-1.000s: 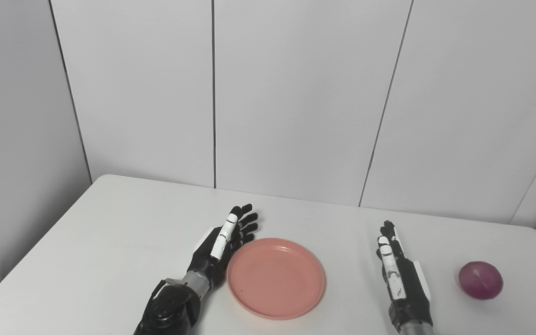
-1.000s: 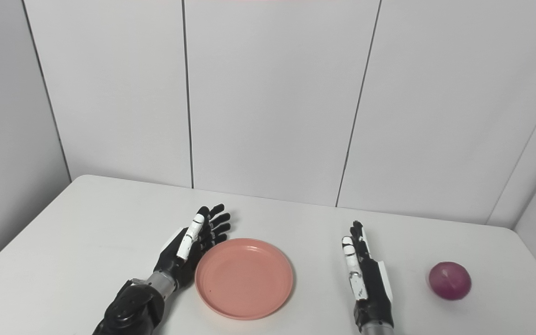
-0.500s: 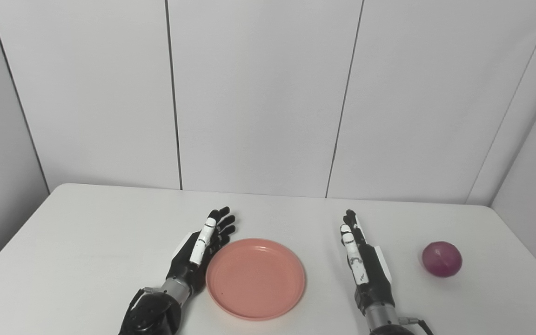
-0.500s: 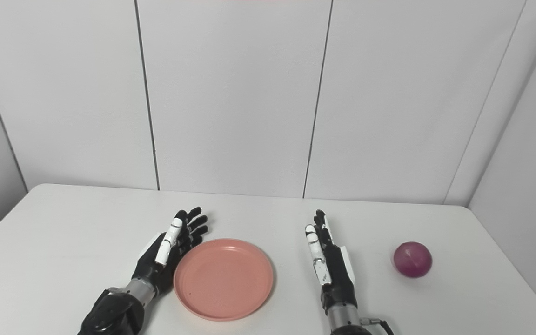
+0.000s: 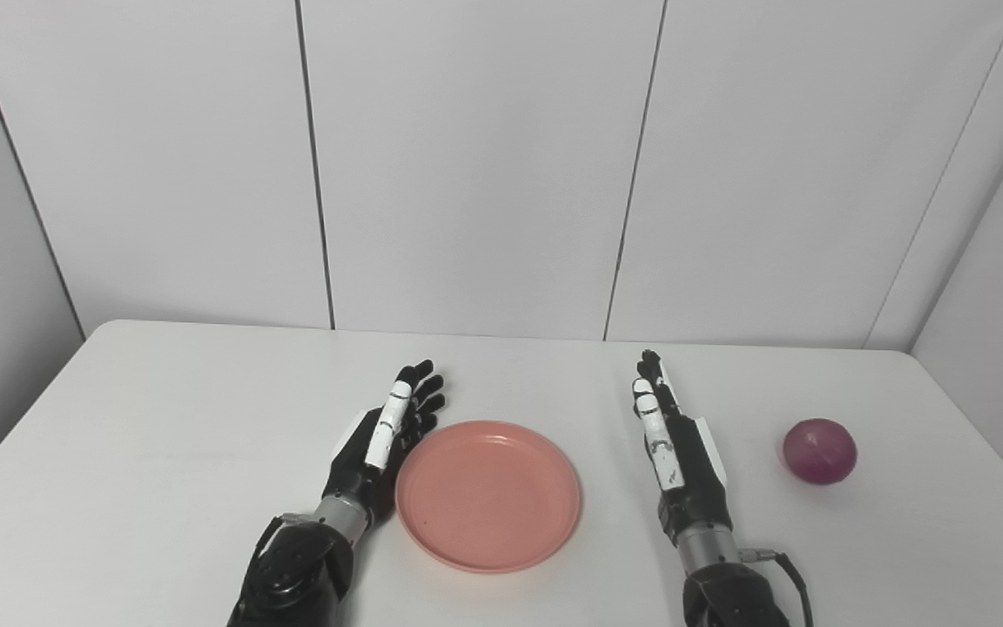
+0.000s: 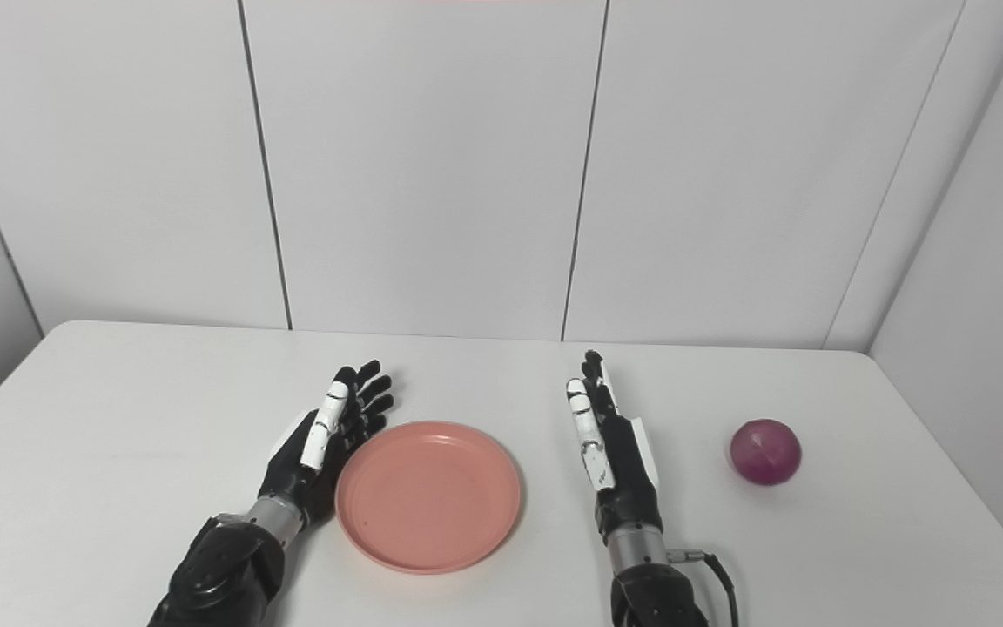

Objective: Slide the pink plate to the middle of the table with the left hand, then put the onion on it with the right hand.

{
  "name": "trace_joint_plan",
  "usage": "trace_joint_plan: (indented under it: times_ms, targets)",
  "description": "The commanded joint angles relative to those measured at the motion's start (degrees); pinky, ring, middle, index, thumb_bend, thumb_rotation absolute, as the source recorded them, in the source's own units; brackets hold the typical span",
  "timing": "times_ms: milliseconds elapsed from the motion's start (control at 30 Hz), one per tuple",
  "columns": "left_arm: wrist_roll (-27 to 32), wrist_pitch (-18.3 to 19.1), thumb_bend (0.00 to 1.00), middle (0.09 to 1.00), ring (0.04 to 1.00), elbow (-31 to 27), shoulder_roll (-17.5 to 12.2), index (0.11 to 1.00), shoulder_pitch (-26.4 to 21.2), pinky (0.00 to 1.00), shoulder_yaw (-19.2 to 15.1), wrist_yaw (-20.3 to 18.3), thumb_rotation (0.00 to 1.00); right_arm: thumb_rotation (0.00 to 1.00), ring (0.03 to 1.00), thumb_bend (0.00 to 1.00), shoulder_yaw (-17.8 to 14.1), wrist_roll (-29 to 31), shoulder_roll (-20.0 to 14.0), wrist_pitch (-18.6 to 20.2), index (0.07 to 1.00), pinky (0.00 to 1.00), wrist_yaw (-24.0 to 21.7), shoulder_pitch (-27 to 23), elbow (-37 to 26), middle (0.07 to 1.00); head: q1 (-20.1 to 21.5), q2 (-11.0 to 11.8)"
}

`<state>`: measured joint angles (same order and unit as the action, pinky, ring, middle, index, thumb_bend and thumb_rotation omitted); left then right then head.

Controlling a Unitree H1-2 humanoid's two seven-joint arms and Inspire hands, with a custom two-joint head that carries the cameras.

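Note:
The pink plate (image 5: 488, 495) lies flat near the front middle of the white table (image 5: 162, 435), with nothing on it. My left hand (image 5: 380, 440) stands on edge against the plate's left rim, fingers straight and apart, holding nothing. My right hand (image 5: 676, 448) stands on edge to the right of the plate, a gap away from it, open and pointing toward the wall. The purple-red onion (image 5: 819, 450) rests on the table further right, well apart from the right hand.
White wall panels (image 5: 467, 165) close off the table's far edge and its right side. The table's right edge runs to the right of the onion (image 6: 765, 451), a clear gap away. Bare tabletop stretches to the left of my left hand (image 6: 323, 444).
The camera has swung right and tilted, shifting the whole picture. Relative to the plate and onion, both hands look the same, open and still.

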<state>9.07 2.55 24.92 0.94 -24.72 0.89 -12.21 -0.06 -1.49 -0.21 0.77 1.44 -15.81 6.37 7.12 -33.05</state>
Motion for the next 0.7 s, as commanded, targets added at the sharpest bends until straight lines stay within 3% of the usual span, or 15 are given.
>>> trace_joint_plan:
  times_ms: [0,467,667]
  targets:
    - [-0.73,-1.24,0.65,0.977,0.973,-1.73,0.29,0.974,-2.03,1.0,0.31,0.39,1.0,0.97,0.994,0.6,-0.09,-0.06,0.27,-1.21,0.993,1.0,0.28,-2.47,-2.2,0.998,-0.07,-0.15]
    - [-0.86,-0.53,0.65,0.985,0.986,-4.12,1.75,0.981,-1.31,1.0,0.75,1.73,1.0,0.98,0.986,0.6,0.03,-0.93,0.34,-0.78,0.991,1.0,0.72,-2.6,-2.6,0.992,0.92,-0.11]
    - [-1.18,-2.1,0.63,0.992,0.994,-3.65,2.62,0.985,-0.94,1.0,0.73,2.61,1.0,0.98,0.98,0.61,-0.06,-1.27,0.5,-0.32,0.985,1.0,0.92,-2.63,-2.73,0.987,1.49,-0.11]
